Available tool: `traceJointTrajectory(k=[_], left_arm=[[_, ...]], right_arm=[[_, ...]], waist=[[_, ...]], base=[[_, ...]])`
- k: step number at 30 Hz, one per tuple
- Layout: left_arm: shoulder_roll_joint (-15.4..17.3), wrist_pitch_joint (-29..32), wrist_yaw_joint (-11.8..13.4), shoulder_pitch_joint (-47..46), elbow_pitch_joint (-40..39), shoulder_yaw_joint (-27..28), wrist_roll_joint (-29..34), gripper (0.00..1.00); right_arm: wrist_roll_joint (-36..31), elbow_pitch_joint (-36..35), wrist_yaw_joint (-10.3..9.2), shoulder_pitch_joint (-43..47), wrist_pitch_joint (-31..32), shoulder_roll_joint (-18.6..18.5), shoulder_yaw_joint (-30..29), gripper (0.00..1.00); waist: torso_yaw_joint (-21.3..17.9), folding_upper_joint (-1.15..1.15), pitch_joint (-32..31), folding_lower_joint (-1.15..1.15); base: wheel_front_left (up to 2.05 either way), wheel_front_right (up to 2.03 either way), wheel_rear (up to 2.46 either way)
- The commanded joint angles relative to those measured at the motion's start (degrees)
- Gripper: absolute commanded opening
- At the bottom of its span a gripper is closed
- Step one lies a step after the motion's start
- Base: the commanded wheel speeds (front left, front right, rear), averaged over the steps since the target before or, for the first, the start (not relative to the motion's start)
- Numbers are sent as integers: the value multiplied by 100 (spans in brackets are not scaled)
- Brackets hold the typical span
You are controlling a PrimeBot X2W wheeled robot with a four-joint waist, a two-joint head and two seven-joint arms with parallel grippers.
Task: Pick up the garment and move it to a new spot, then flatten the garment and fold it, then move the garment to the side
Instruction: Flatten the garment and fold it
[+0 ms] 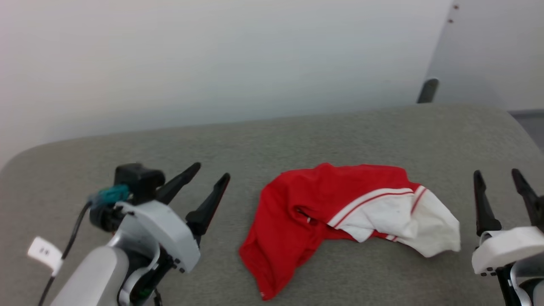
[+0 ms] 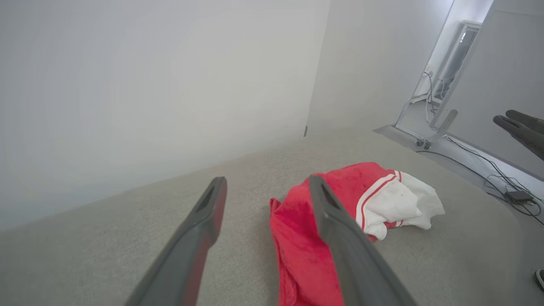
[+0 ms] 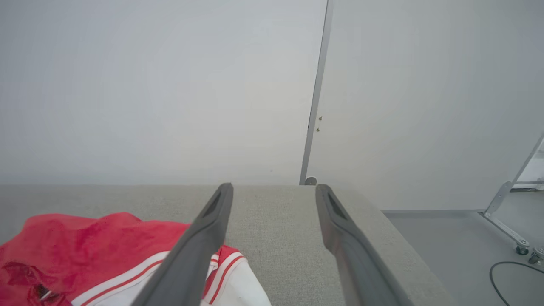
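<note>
The garment [image 1: 335, 216], red with a white sleeve panel and striped trim, lies crumpled in the middle of the grey table [image 1: 272, 140]. My left gripper [image 1: 211, 172] stands open at the lower left, apart from the garment's left edge, nothing between its fingers. My right gripper [image 1: 497, 174] stands open at the lower right, just right of the white sleeve and clear of it. The left wrist view shows the garment [image 2: 306, 250] ahead, past the right finger [image 2: 340, 238]. In the right wrist view the garment [image 3: 97, 250] lies at the lower left, partly behind the left finger [image 3: 199, 246].
A pale wall rises behind the table. The table's right edge drops to a grey floor [image 3: 467, 238] with a cable [image 3: 510, 272] and a wheeled frame leg [image 3: 510, 231]. A dark post [image 1: 427, 90] stands behind the far right corner.
</note>
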Motion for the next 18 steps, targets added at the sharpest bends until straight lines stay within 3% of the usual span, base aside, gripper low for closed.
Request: traceJointTrajectory(k=[1, 10, 18], left_arm=[[35, 117, -45, -166, -15, -123, -69, 100], [150, 706, -77, -746, 120, -901, -316, 100], [345, 1019, -82, -1269, 376, -1661, -556, 100]], right_arm=[[-96, -145, -3, 137, -223, 117, -132, 100], [-120, -397, -3, 312, -666, 395, -281, 100], [331, -308, -3, 209, -860, 408, -101, 100]], waist=[[-305, 0, 134, 0], [-852, 0, 471, 0], [-1328, 0, 837, 0]], base=[[0, 0, 0], [0, 0, 0], [0, 0, 0]])
